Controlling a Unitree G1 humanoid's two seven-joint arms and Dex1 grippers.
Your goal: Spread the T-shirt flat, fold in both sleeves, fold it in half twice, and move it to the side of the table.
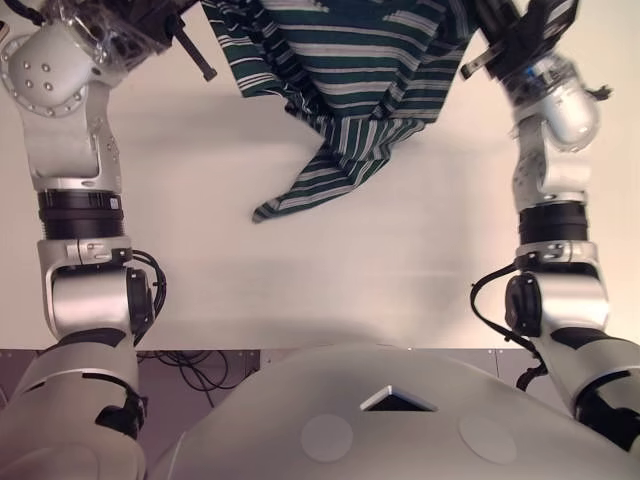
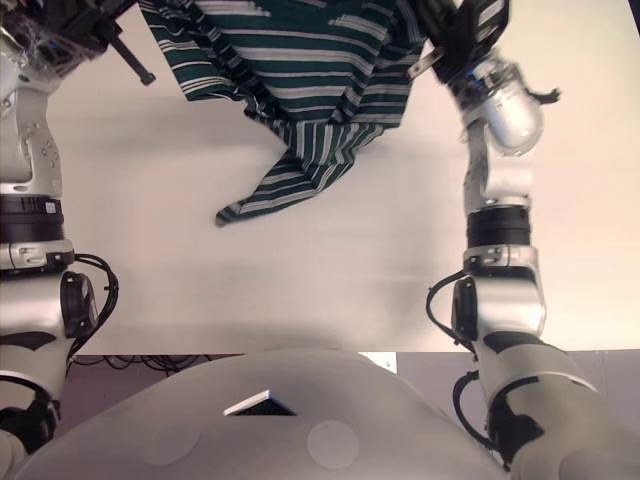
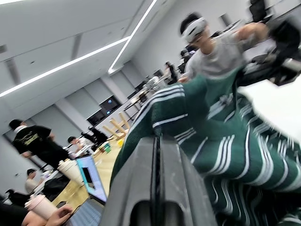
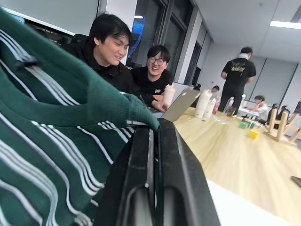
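1. the t-shirt, green with white stripes, hangs bunched over the far middle of the table. its upper part is lifted off the surface, and a twisted tail trails toward the near left with its tip resting on the table.
2. the left gripper has its fingers pressed together with a fold of the fabric pinched at the tips. it holds the shirt's left side, at the far left.
3. the right gripper is likewise closed narrow on a fold of the cloth, at the far right.
4. the step in hand looks like the spreading. the shirt is not yet flat and no sleeve is folded, so the task is near its start.
5. to do it well, draw the two grippers apart until the held edge is taut, so the twist in the middle drops out.
6. then lower the cloth toward the near side, tail first, so it lays down without doubling under.
7. hold both pinches level, since uneven height would lay the shirt skewed.
8. release only once the fabric lies on the table, or it may bunch up.
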